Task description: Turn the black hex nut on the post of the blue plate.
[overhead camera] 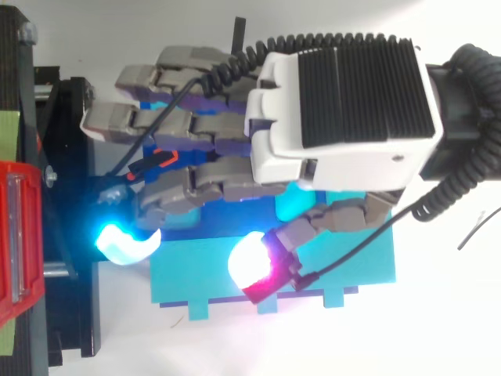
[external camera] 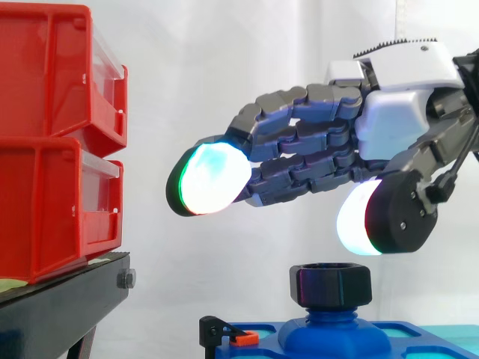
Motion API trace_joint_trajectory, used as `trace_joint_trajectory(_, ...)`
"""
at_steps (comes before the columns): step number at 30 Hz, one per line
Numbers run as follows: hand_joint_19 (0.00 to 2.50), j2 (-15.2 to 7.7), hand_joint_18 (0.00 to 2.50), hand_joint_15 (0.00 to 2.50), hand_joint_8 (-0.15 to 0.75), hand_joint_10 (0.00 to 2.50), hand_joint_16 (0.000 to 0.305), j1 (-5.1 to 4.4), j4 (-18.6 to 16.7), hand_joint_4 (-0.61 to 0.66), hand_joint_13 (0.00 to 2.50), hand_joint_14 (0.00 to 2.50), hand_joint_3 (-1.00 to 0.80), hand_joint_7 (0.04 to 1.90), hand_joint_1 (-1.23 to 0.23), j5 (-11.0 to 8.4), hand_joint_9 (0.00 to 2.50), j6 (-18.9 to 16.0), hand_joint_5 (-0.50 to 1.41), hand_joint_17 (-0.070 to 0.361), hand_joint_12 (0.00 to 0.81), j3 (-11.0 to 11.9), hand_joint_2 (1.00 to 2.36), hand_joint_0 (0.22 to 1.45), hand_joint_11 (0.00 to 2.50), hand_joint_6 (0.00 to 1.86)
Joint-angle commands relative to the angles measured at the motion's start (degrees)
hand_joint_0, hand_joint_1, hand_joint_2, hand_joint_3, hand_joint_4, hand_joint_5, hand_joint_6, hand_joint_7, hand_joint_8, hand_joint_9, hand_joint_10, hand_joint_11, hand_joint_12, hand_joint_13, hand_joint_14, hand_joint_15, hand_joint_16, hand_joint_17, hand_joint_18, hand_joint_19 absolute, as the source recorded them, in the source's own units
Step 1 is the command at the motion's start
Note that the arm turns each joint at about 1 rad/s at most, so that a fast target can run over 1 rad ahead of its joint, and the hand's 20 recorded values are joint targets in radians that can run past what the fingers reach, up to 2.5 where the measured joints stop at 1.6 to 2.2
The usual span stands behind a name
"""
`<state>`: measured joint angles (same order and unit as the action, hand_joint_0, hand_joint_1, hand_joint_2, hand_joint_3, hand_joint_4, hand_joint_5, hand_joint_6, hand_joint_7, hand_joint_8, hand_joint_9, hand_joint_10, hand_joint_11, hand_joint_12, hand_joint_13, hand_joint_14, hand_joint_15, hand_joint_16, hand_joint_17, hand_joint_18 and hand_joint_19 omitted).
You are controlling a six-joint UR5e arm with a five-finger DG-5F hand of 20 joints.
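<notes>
Hand (external camera: 397, 120), fingers spread, empty, above glossy black hex nut (external camera: 331, 285), on post (external camera: 333, 333) of blue plate (external camera: 273, 344)

You'll see the nut (external camera: 330, 284) as smooth black plastic with a faint sheen, on a post (external camera: 333, 330) and plate (external camera: 262, 345) of smooth blue plastic. The hand (external camera: 400, 112) has a smooth white shell, matt grey fingers (external camera: 299, 138) and milky translucent pads (external camera: 213, 178). The bins (external camera: 45, 112) are glossy red plastic, the stand (external camera: 60, 310) matt black, and the curtain (external camera: 224, 67) white cloth.
</notes>
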<state>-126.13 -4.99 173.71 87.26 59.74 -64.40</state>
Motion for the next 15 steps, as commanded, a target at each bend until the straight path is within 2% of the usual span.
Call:
trace_joint_trajectory(1, 0.0, -0.3, 0.0, 0.0, 0.046, 0.0, 0.039, 1.3, 0.6, -0.23, 0.0, 0.0, -0.5, 0.59, -0.97, 0.36, 0.0, 1.9, -0.3, 0.087, 0.256, 0.1, 1.0, 0.53, 0.0, 0.5)
trace_joint_trajectory(5, 0.0, -0.3, 0.0, 0.0, 0.052, 0.0, 0.039, 1.83, 1.3, -0.21, 0.0, 0.0, -0.5, 0.59, -0.96, 0.54, 0.0, 2.6, -0.3, 0.088, 0.26, 0.1, 1.0, 0.51, 0.0, 0.5)
trace_joint_trajectory(7, 0.0, -0.3, 0.0, 0.0, 0.054, 0.0, 0.039, 2.53, 1.4, -0.21, 0.0, 0.0, -0.5, 0.59, -0.96, 1.33, 0.0, 3.4, -0.3, 0.088, 0.261, 0.0, 1.0, 0.51, 0.0, 0.5)
trace_joint_trajectory(12, 0.0, -0.3, 0.0, 0.0, 0.061, 0.0, 0.04, 3.32, 1.0, -0.18, 0.0, 0.0, -0.5, 0.59, -0.93, 2.47, 0.0, 4.1, -0.3, 0.091, 0.268, -0.7, 1.0, 0.49, 0.0, 0.5)
trace_joint_trajectory(15, 0.0, -0.3, 0.0, 0.0, 0.067, 0.0, 0.04, 3.5, 0.9, -0.16, 0.0, 0.0, -0.5, 0.6, -0.93, 3.0, 0.0, 4.2, -0.3, 0.091, 0.27, -0.7, 1.0, 0.48, 0.0, 0.5)
